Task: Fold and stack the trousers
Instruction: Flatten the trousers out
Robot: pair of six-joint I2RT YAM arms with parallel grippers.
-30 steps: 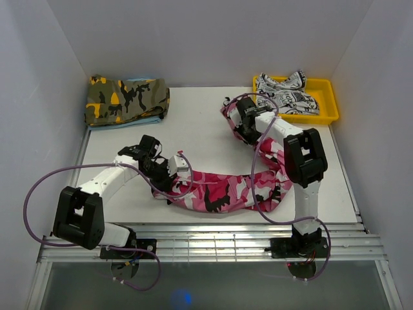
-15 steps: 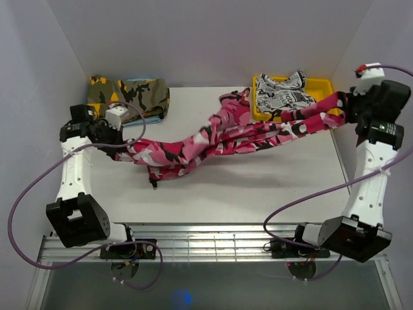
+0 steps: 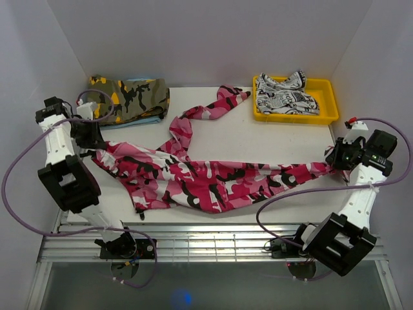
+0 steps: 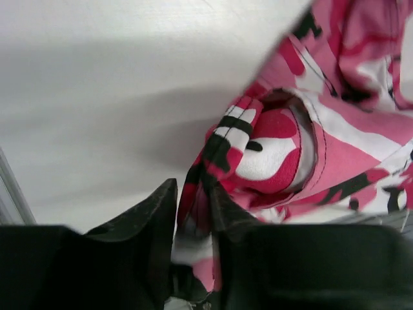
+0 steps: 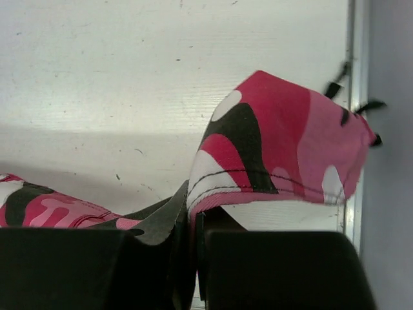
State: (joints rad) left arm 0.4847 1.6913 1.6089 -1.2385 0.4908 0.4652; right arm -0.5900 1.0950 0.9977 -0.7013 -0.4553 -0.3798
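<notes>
The trousers point(image 3: 213, 184), in pink, white and black camouflage, are stretched across the table from the left edge to the right edge. One leg trails back toward the middle rear point(image 3: 222, 102). At the left end, my left gripper point(image 3: 90, 141) holds the cloth. In the left wrist view a bunched fold of the trousers point(image 4: 277, 142) fills the narrow gap of that gripper point(image 4: 193, 194). My right gripper point(image 3: 335, 161) pinches the right end. The right wrist view shows this gripper point(image 5: 191, 200) shut on a hemmed edge of the trousers point(image 5: 277, 142), well above the table.
An olive-and-orange camouflage garment point(image 3: 126, 98) lies folded at the back left. A yellow tray point(image 3: 326, 97) at the back right holds a white garment with black print point(image 3: 284, 93). The enclosure walls stand close to both grippers. A metal rail point(image 3: 213, 232) runs along the near edge.
Both grippers took hold of the bunched trousers near the middle, lifted them and pulled apart. The trousers are now stretched out, both ends held off the table, with the arms at opposite table edges.
</notes>
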